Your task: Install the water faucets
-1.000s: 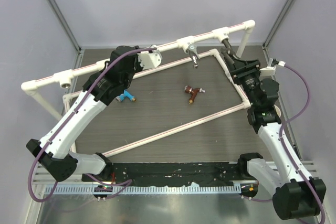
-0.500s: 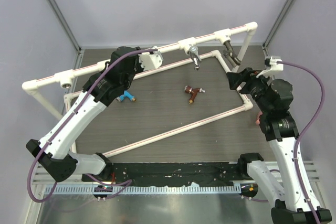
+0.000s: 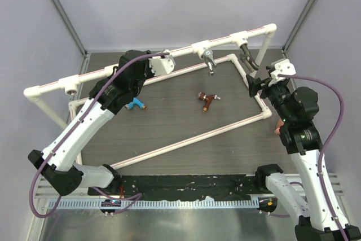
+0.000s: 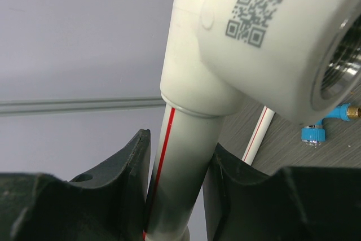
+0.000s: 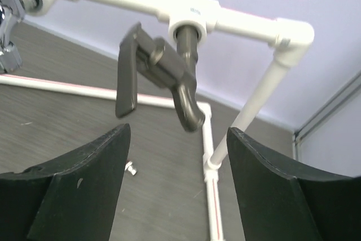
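The dark faucet [image 3: 247, 55] with its lever handle hangs screwed into the right tee of the white pipe rail [image 3: 186, 48]; it also shows in the right wrist view [image 5: 169, 71]. My right gripper [image 3: 260, 84] is open and empty just in front of and below it, jaws wide apart [image 5: 177, 162]. The chrome faucet [image 3: 208, 60] hangs from the middle tee. The red-brown faucet [image 3: 207, 101] and the blue faucet [image 3: 134, 104] lie loose on the table. My left gripper [image 3: 167, 56] is shut on the rail pipe [image 4: 180, 156] beside an empty threaded tee socket [image 4: 271, 38].
The white pipe frame's lower rectangle [image 3: 192, 136] lies on the dark table. Another empty tee socket [image 3: 70, 86] sits at the rail's left end. A corner post [image 5: 259, 105] runs down at the right. Grey walls close off the back and sides.
My right gripper has let go of the dark faucet and drawn back from it towards me. The left arm has not moved.
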`<state>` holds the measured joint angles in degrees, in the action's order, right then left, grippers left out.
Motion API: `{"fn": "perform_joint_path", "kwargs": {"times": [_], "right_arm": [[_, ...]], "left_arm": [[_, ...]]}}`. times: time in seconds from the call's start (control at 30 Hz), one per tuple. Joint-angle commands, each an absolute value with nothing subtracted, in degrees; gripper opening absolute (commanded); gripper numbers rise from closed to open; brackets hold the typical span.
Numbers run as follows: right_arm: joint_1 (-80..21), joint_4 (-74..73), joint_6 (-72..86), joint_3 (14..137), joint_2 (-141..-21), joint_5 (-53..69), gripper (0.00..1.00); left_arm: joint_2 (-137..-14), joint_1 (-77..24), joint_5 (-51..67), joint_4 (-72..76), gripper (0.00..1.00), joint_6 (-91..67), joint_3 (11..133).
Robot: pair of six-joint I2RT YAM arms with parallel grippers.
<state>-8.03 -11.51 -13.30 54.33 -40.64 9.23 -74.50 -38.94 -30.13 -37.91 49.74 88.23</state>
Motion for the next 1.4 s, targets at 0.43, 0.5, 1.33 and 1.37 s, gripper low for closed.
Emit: {"fn": "perform_joint_path", "kwargs": {"times": [0.43, 0.5, 1.33, 1.37], "right_arm": [[-8.61, 19.07, -9.95, 53.52, -53.87, 15.65, 0.67], [-8.61, 21.79, -6.43, 53.35, -54.75, 14.42, 0.59], [-5.54, 22.07, 57.23, 48.87, -54.94, -7.64, 0.24], [-5.54, 21.19, 55.3, 48.95, -53.54, -8.86, 0.34]], "left_arm": [[-72.69, -39.99, -28.65, -34.89, 0.0, 40.69, 88.68], [-72.69, -39.99, -28.74, -34.89, 0.0, 40.78, 88.68], [-72.6, -39.99, -28.74, -34.72, 0.0, 41.04, 88.42], [-72.68, -39.99, -28.74, -34.63, 0.0, 41.04, 88.42]]}}
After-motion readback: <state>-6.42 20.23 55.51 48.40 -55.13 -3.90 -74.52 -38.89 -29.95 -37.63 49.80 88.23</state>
